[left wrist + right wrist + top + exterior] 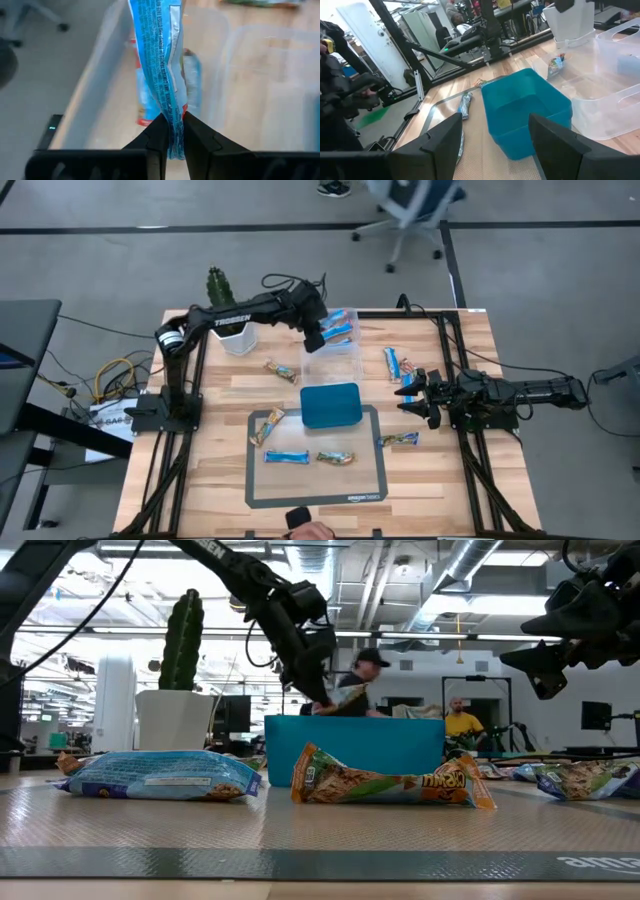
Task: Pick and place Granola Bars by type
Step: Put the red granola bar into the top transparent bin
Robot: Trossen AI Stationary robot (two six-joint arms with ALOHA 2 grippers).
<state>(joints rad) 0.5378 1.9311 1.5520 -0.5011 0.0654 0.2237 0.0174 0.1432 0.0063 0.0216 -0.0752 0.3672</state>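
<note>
Left pincer (172, 142) pinches a blue-and-white wrapped granola bar (159, 60) above the clear plastic box (332, 352), likely sorting blues there. Right pincer (408, 393) waits spread

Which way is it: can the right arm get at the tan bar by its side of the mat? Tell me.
Probably yes. The right gripper is open and hovers just beyond the tan bar, with nothing between them.

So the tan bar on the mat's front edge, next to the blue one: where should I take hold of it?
Grip the tan bar across its narrow middle, coming straight down. It lies flat with its long axis along the mat's front edge, clear of the blue bar, so fingers fit either side.
</note>
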